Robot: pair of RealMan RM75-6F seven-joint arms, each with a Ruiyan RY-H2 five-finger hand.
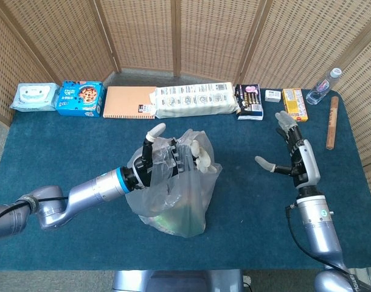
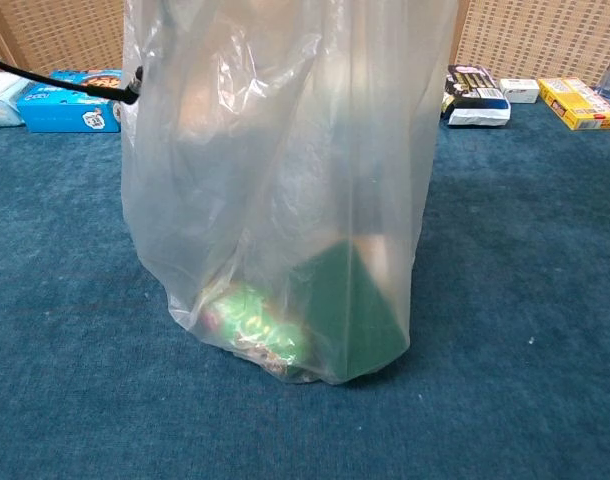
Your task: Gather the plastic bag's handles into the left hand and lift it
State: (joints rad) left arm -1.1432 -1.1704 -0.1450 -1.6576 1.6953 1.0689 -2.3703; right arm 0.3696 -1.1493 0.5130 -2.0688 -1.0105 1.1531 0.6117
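**Left hand in the bag's top, right hand spread and apart**

Along the far edge of the table (image 1: 64,146), from the left, lay a pale wipes pack (image 1: 33,97), a blue box (image 1: 80,98), an orange pad (image 1: 129,102) and a long white pack (image 1: 196,100). In the chest view the blue box was partly cut off behind the bag.

The left hand (image 1: 167,158) was at the top of the bag (image 1: 173,194), near the table's middle. Its fingers were curled into the gathered plastic and gripped it, but the film wrapped over them, so which part was a handle could not be told. The chest view showed only a pale blur high inside the bag where the hand would be — the top of the bag ran out of frame there. The bag stood tall and taut; whether its base (image 2: 295,365) touched the cloth or hung just clear could not be settled. Inside, through the cloudy plastic, sat a light green item (image 2: 250,320) and a dark green box (image 2: 350,310); their print was unreadable.

Further right lay a dark packet (image 1: 249,102), a small white box (image 1: 272,95) and a yellow box (image 1: 293,104).

The right hand (image 1: 295,155) hovered well apart from the bag, fingers spread and pointing forward, thumb out toward the bag, holding nothing. It did not appear in the chest view.

At the far right was a bottle (image 1: 324,87) beside a brown stick (image 1: 332,123).
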